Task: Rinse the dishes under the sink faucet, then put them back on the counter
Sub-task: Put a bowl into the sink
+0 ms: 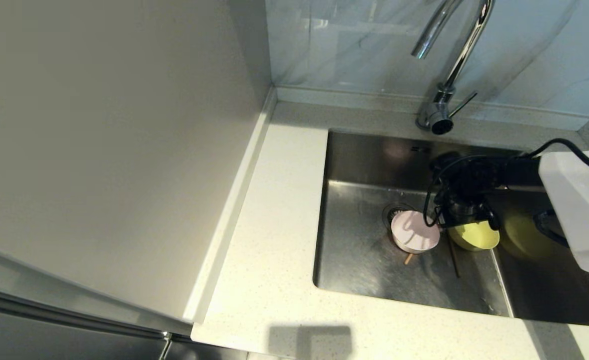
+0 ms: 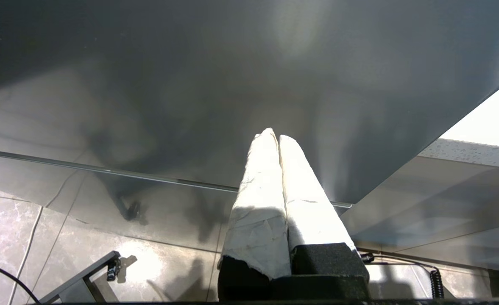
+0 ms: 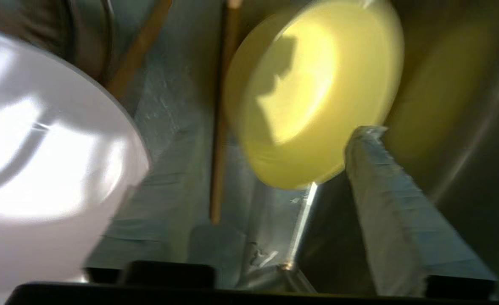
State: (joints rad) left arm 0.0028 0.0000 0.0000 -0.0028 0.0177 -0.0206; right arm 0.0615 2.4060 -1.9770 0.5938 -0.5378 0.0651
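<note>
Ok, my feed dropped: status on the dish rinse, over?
Right end effector open, down in sink at yellow bowl. Left end effector shut, parked. Pink bowl, chopsticks close alongside.

A pale marbled wall panel (image 1: 354, 45) is seen rising behind the sink area, streaked with faint grey veins and meeting a plain off-white side panel (image 1: 99, 150) at the corner. In the left wrist view, a dark grey cabinet front (image 2: 190, 76) is shown above a glossy marbled floor tile (image 2: 16, 237). A black metal bracket (image 2: 88, 275) and a coiled black cable (image 2: 435, 283) are seen low over that floor.
</note>
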